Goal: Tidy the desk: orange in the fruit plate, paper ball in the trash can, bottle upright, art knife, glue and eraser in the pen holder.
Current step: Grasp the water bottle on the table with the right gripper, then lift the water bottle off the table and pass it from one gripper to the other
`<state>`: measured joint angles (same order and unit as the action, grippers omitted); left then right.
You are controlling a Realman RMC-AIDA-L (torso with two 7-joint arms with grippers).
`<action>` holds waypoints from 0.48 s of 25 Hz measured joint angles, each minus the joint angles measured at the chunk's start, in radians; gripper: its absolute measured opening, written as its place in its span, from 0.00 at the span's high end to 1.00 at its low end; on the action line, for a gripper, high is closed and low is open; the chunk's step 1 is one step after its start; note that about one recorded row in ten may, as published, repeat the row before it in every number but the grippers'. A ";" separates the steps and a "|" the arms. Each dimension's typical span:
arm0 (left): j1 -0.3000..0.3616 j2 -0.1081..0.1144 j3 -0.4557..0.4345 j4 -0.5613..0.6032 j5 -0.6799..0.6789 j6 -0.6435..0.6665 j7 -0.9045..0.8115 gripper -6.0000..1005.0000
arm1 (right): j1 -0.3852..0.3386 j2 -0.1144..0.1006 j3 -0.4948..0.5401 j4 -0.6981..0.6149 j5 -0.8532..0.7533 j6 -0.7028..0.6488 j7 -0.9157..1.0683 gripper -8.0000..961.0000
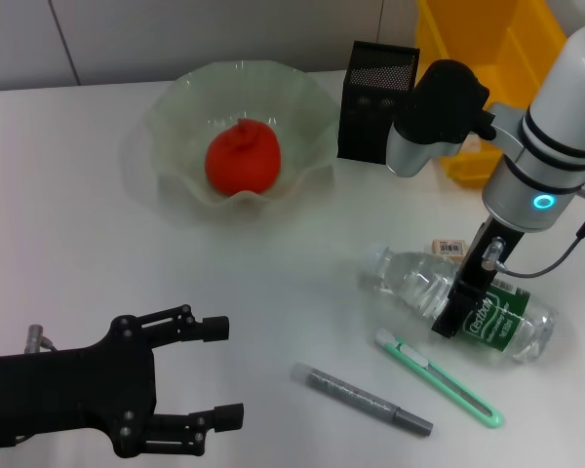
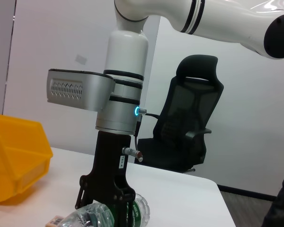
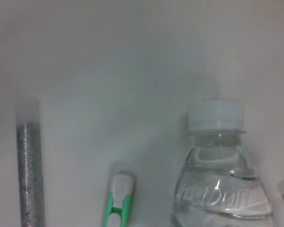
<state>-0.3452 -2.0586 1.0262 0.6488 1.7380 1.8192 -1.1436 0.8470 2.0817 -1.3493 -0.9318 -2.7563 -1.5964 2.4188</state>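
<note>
Right gripper (image 1: 465, 310) was down on the bottle (image 1: 419, 285), jaws clamped around its green-label section; the bottle lay on its side on the table (image 1: 78, 195), cap toward the robot's left. Art knife (image 1: 439, 377) and glue (image 1: 361, 399) lay just in front. Orange (image 1: 242, 159) sat in the fruit plate (image 1: 175, 107). Left gripper (image 1: 219, 375) idle near-left, fingers spread wide

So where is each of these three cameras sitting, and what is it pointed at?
Head view: above the desk, looking down; both arms show, left gripper open, right gripper around the lying bottle.
Left wrist view: low, looking sideways at the right gripper on the bottle.
Right wrist view: straight down at the bottle, art knife, glue; no arm visible.
Shared: the bottle.
</note>
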 joint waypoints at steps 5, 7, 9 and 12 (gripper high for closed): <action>0.000 0.000 0.000 0.000 0.000 0.000 0.000 0.14 | -0.009 0.000 0.009 -0.018 0.000 0.000 0.002 0.18; 0.000 0.000 0.000 0.000 0.000 0.000 0.000 0.14 | -0.019 0.000 0.011 -0.032 0.000 -0.005 0.002 0.18; 0.000 0.000 0.000 0.000 0.000 0.000 0.000 0.14 | -0.037 0.000 0.011 -0.072 0.002 -0.019 0.000 0.18; 0.000 0.000 -0.004 0.000 -0.001 -0.003 -0.005 0.14 | -0.090 -0.002 0.011 -0.187 0.033 -0.046 -0.007 0.19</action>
<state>-0.3451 -2.0587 1.0219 0.6488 1.7366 1.8166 -1.1485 0.7573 2.0798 -1.3381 -1.1192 -2.7237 -1.6421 2.4116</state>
